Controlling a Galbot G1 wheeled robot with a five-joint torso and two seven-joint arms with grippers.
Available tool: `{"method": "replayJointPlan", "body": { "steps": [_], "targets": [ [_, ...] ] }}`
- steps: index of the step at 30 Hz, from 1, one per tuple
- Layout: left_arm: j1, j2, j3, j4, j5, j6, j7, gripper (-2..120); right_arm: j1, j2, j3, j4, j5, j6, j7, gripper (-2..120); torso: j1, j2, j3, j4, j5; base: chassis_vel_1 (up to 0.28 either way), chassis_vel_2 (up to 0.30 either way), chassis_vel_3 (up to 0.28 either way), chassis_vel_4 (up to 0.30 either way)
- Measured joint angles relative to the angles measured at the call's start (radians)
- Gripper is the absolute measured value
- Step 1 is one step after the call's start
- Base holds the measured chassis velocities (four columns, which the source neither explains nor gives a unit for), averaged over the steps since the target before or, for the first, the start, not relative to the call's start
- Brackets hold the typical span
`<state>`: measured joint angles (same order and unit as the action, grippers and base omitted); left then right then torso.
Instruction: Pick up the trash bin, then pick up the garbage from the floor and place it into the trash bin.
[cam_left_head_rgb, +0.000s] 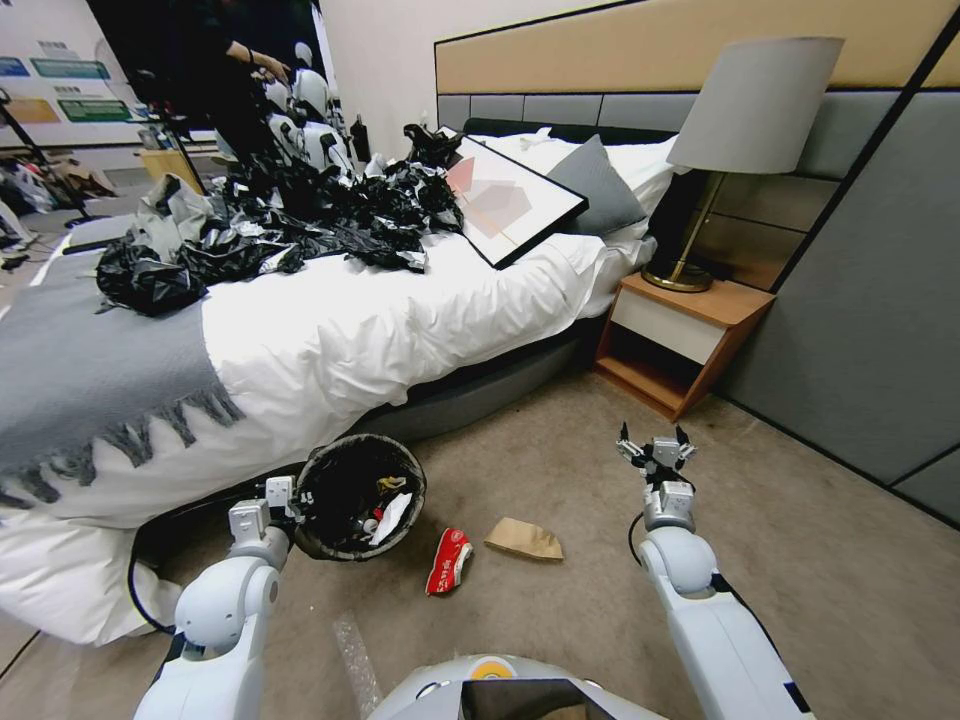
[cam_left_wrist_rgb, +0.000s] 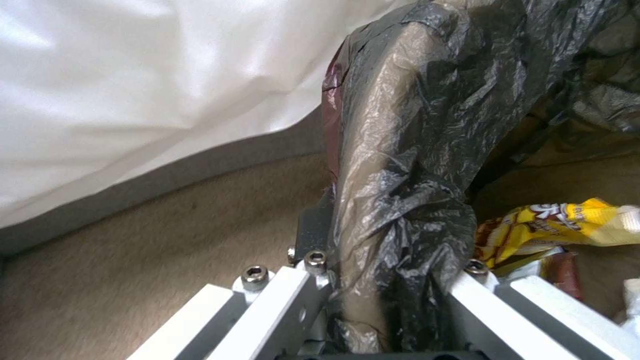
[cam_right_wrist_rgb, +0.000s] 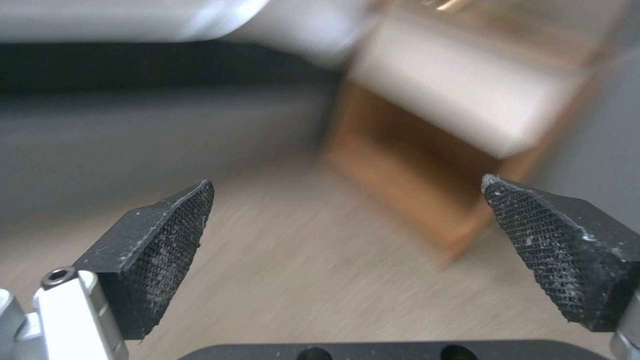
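Here the trash bin (cam_left_head_rgb: 352, 497) is a small round pail with a black plastic liner (cam_left_wrist_rgb: 400, 165) folded over its rim, tilted so its mouth faces the head camera. It sits beside the foot of the bed (cam_left_head_rgb: 330, 340), above the carpet (cam_left_head_rgb: 560, 600). Inside lie a white scrap and some bright packets. The left gripper (cam_left_head_rgb: 285, 500) is clamped on the bin's rim at its left side, one finger outside the wall and one inside.

On the carpet, just right of the bin, lies a crumpled red-and-white wrapper (cam_left_head_rgb: 449, 560); a flat brown paper bag (cam_left_head_rgb: 524, 539) rests a little farther right, apart from it.

The left wrist view gives what the head view cannot: the wrinkled, half-translucent liner pinched between the white finger bars (cam_left_wrist_rgb: 287, 300), a yellow snack packet (cam_left_wrist_rgb: 553, 225) within the bin, and the white bedding hanging close behind.

The right gripper (cam_left_head_rgb: 657, 452) hovers over bare carpet, well right of the litter, near the wooden nightstand (cam_left_head_rgb: 680, 340). Its wrist view shows the textured black pads (cam_right_wrist_rgb: 167, 240) spread wide with nothing between them, the nightstand blurred beyond.
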<state>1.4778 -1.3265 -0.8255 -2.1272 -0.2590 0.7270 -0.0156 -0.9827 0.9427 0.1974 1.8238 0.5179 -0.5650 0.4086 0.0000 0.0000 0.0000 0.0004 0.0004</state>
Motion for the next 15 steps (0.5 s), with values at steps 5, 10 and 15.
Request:
{"method": "replayJointPlan", "body": {
  "steps": [5,10,15],
  "targets": [
    [0.005,-0.002,-0.002,-0.007,0.003,0.006,0.002,0,0.199,-0.033,-0.154,-0.083,0.209,-0.172,-0.078,100,0.0,0.0,0.0,-0.0003,0.0001,0.0,0.0,0.0,0.0],
    [0.008,-0.002,-0.009,-0.009,0.005,0.007,0.004,0,0.382,0.0,-0.343,-0.26,0.309,-0.189,-0.125,100,0.0,0.0,0.0,0.0001,0.0002,0.0,0.0,0.0,0.0],
    [0.002,0.001,-0.011,-0.003,0.006,0.007,0.006,0,0.429,0.05,-0.467,-0.355,0.315,-0.185,-0.132,100,0.0,0.0,0.0,-0.0006,-0.0003,0.0,0.0,0.0,0.0]
  ]
}}
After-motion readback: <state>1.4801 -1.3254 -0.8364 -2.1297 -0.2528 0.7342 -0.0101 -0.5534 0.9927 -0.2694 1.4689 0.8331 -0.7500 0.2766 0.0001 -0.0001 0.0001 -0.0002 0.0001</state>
